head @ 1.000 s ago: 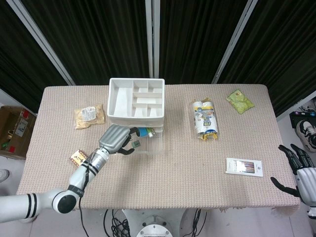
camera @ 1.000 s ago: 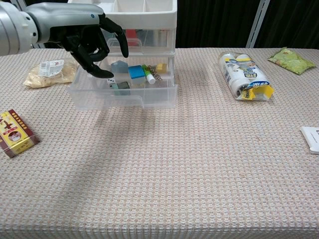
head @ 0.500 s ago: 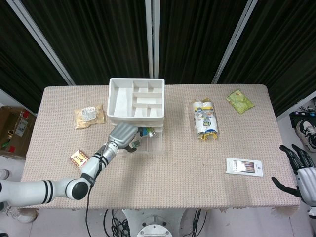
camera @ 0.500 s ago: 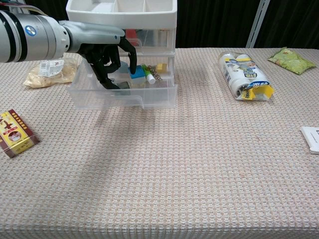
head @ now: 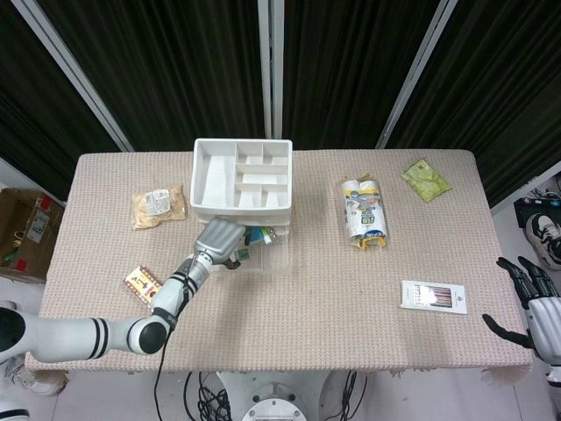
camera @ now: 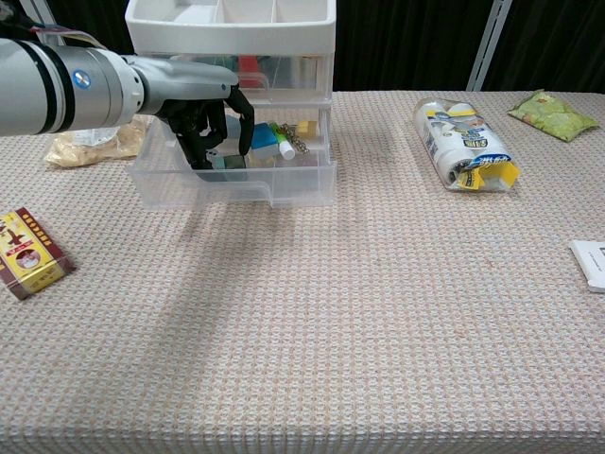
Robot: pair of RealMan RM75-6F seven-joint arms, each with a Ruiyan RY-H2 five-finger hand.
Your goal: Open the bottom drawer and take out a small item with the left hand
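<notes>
- Since a second ago the left hand (camera: 203, 118) has dropped from above the drawer's left end down into the open bottom drawer (camera: 236, 185), its fingers now among the small items.
- Its fingers curl downward at the drawer's left part, just beside a blue block (camera: 264, 136); whether they are pinching anything cannot be told, since the hand hides what lies under it.
- Bottom drawer stands pulled out from the white cabinet (head: 241, 175), so the opening step looks done; the picking step is in hand.
- Small items lie inside the drawer: the blue block, a white tube (camera: 285, 148), a yellow cube (camera: 305, 128) and a little chain (camera: 296, 139), all right of the fingers.
- Right hand (head: 536, 305) hangs off the worktop's right edge, fingers apart, holding nothing.
- Next move, as I judge it: close the fingers on one item, then lift straight up clear of the drawer's front wall before drawing back.
- Risk: the drawer is light clear plastic, so a sideways drag could shift it or knock neighbouring items about.
- Elsewhere on the worktop (camera: 378, 312): a red box (camera: 30, 253) at the left, a wipes pack (camera: 463, 142) at the right.
</notes>
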